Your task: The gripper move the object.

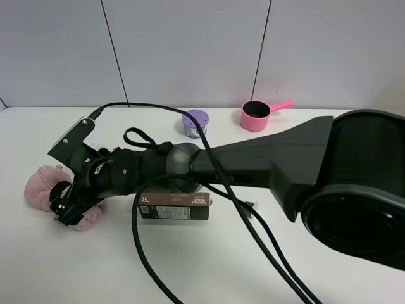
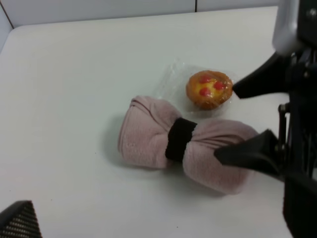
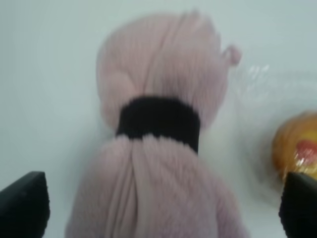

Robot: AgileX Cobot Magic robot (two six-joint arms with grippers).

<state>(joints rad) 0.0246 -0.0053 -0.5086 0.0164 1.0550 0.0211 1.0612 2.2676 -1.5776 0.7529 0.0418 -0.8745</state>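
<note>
White table [image 1: 76, 272], pink cloth bundle [image 3: 158, 148] lying between right gripper [image 3: 161, 201] fingers [image 3: 25, 203], spread wide apart, not clamping it.

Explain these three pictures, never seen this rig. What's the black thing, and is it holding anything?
It is a two-armed robot. The wide picture comes from a camera mounted high; the other two sit on the wrists. The right arm reaches across the white table to a pink cloth bundle tied with a black band. Its gripper is open, fingers either side of the bundle, holding nothing. Also there: a wrapped pastry, a brown box, a purple-lidded jar, a pink cup.
</note>
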